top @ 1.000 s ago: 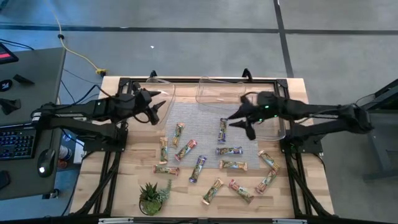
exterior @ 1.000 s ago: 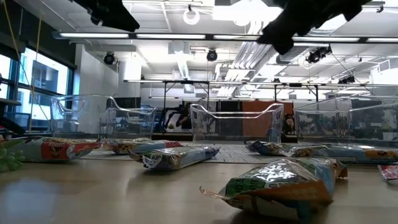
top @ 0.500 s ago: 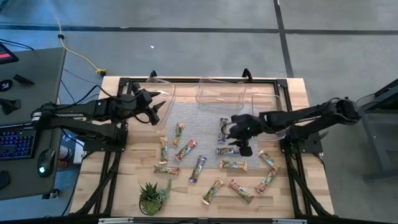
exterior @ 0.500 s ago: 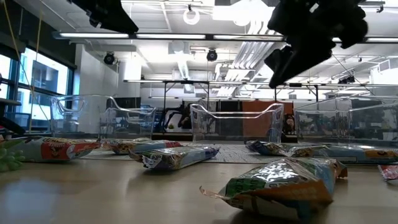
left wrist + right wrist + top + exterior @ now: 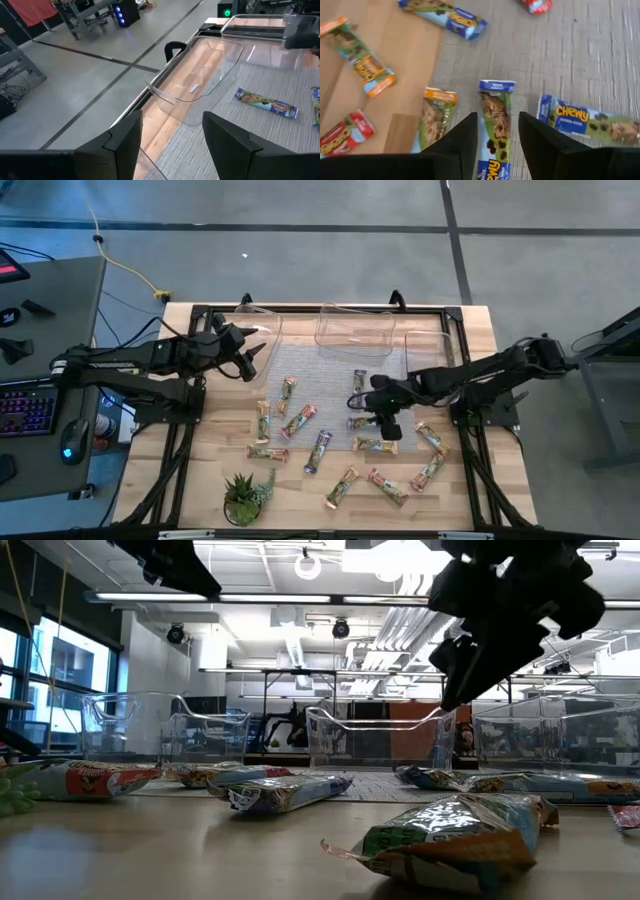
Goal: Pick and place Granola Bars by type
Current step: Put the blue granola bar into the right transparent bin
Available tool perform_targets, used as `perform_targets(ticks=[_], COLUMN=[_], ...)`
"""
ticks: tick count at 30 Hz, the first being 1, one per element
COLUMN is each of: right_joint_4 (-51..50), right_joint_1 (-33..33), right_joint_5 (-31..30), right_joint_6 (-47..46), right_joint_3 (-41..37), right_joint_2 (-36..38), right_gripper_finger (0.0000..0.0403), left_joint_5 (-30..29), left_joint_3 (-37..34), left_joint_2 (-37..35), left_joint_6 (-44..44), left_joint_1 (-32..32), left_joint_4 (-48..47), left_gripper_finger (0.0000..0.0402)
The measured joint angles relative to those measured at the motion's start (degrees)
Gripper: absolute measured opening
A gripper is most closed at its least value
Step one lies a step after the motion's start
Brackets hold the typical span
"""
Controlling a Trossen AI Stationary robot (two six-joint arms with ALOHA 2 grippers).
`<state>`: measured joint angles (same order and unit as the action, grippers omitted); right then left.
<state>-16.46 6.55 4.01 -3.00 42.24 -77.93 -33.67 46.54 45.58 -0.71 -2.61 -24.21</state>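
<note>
Left gripper [image 5: 252, 358] waits, fingers apart, empty, beside left clear tub [image 5: 262, 328] at table's back edge. About a dozen granola bars [image 5: 318, 450] lie scattered mid-table. Right gripper [image 5: 385, 412] hovers over blue-green bar [image 5: 496, 131] on grey mat [image 5: 330, 370], fingers parted, nothing held. Step: picking approach. Next likely: descend, straddle bar, close.

the table [image 5: 205, 490] is pale wood with visible grain, smooth and faintly satin. a grey woven mat [image 5: 325, 370] with a ribbed, matt texture covers its middle toward the far edge. the granola bars [image 5: 495, 127] wear glossy, crinkled foil-like wrappers. the tubs [image 5: 192, 75] along the far edge are clear, shiny plastic. the right gripper's fingers [image 5: 542, 142] look matt black plastic.
</note>
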Motion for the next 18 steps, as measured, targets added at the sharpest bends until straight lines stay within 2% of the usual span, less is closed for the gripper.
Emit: perform_targets(ticks=[12, 18], right_joint_4=[-0.5, -1.5], right_joint_1=[0.0, 0.0], right_joint_5=[1.1, 1.1], right_joint_6=[0.4, 2.1], right_joint_3=[0.0, 0.0], right_joint_2=[-5.4, -5.4], right_gripper_finger=[0.0126, 0.0126], left_joint_5=[0.0, 0.0], left_joint_3=[0.0, 0.0], left_joint_2=[0.0, 0.0], left_joint_6=[0.0, 0.0], left_joint_1=[0.0, 0.0], left_joint_4=[0.0, 0.0], left_gripper_finger=[0.0201, 0.0201])
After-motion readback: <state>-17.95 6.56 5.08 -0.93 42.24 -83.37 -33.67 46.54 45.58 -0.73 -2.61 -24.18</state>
